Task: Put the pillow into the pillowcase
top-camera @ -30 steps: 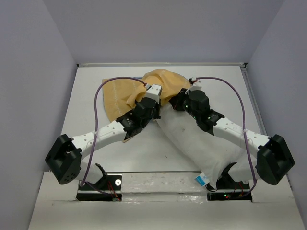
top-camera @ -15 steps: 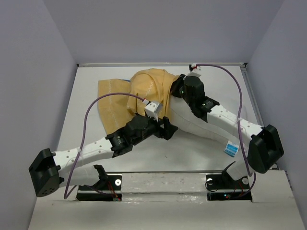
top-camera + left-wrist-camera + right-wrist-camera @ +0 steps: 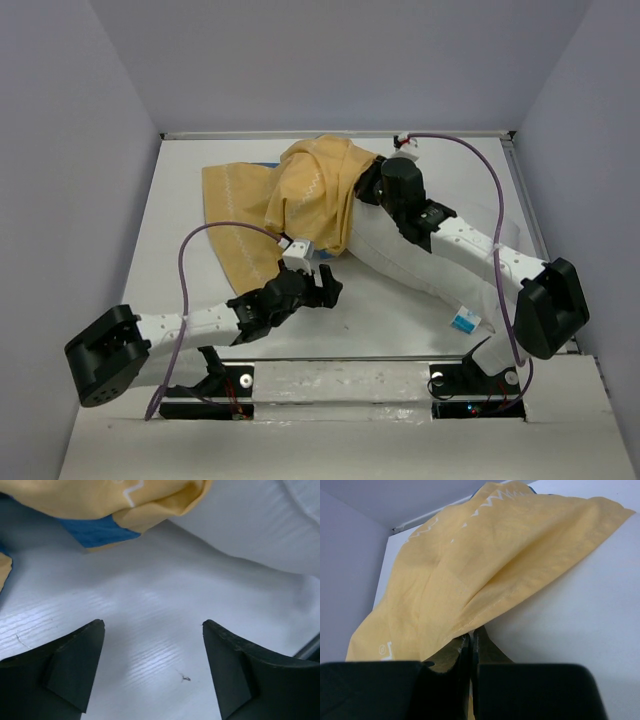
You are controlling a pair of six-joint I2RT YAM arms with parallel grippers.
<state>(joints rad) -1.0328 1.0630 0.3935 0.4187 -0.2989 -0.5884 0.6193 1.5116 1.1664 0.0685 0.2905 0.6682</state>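
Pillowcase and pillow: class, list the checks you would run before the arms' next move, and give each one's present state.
1. Right claw pinching the pillowcase edge: ok.
2. Left claw open and empty above the table: ok.
3. Pillowcase draped over the far end of the pillow: ok.
4. Pillow fully inside: not ok, much of it is exposed.
5. Case mouth open underneath: cannot tell.

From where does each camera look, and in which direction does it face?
Top external: above and behind the robot, looking down on the table; both arms show.
Left wrist: low over the table, facing pillow and pillowcase; the open left gripper shows.
Right wrist: facing the pillowcase; the right gripper, shut on it, shows.
Both wrist views share the pillowcase.
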